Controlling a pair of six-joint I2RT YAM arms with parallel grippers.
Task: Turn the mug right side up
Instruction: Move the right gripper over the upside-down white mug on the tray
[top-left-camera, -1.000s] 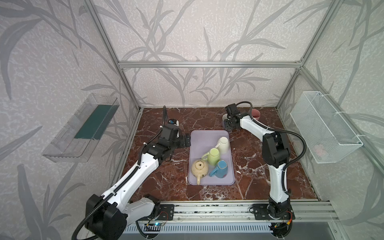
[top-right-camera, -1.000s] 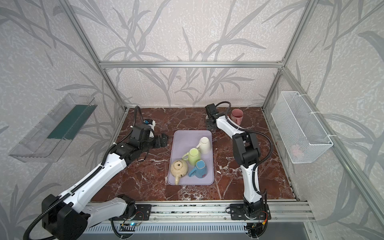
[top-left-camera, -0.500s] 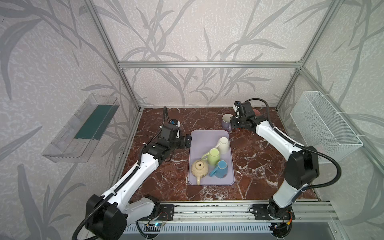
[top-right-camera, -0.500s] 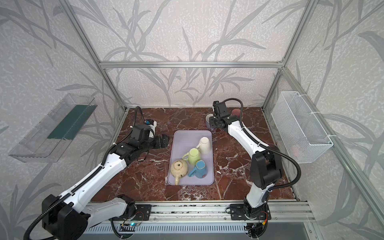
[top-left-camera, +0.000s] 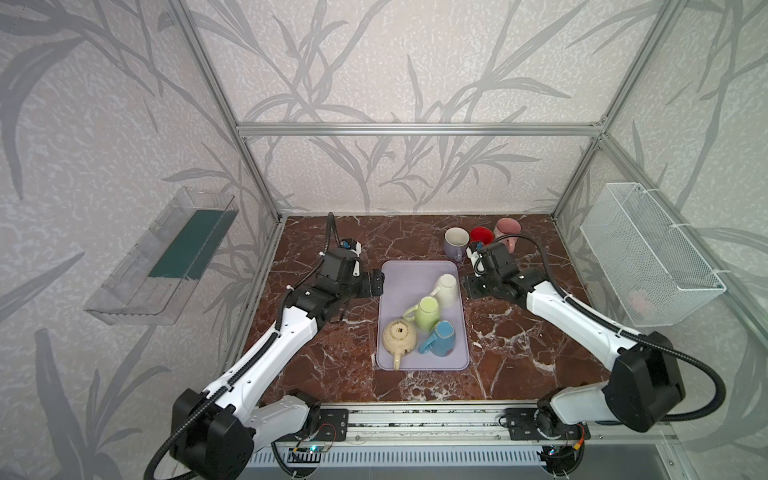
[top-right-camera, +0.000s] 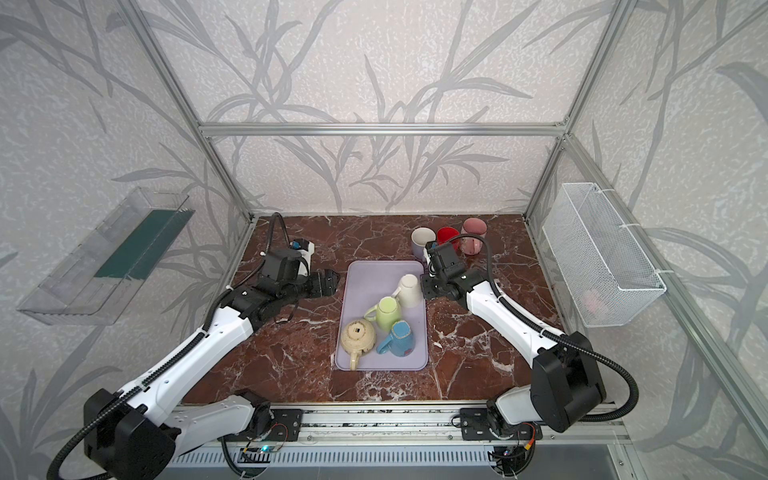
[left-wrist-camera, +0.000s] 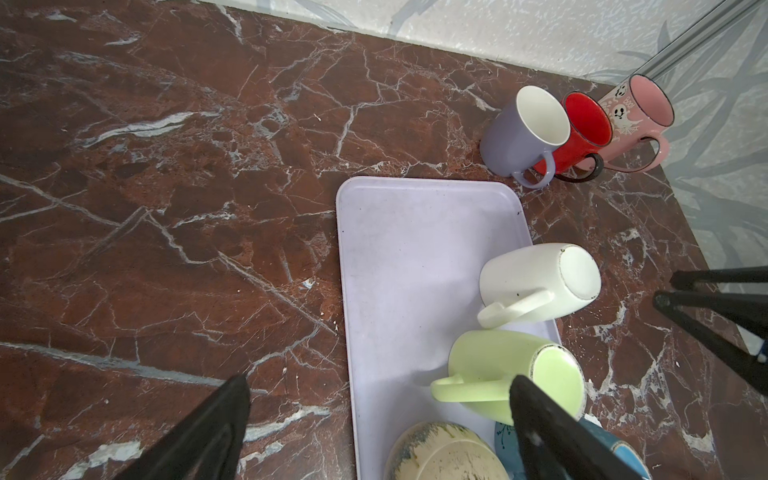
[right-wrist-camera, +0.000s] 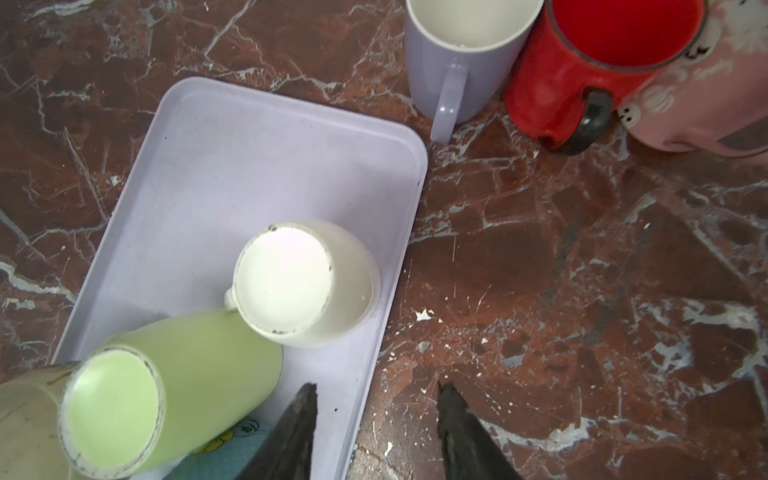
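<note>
Currently, tray (top-left-camera: 399, 282) holds teapot (top-left-camera: 400, 337), three overturned mugs (top-left-camera: 445, 290) (top-left-camera: 428, 313) (top-left-camera: 441, 338), left claw (top-left-camera: 377, 283), right claw (right-wrist-camera: 376, 388) both agape.

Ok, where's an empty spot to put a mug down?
Bare: the far half of the tray, behind the white mug, and the marble left of it. Crowded: the tray's near half, with teapot and mugs, and three mugs at back right.
</note>
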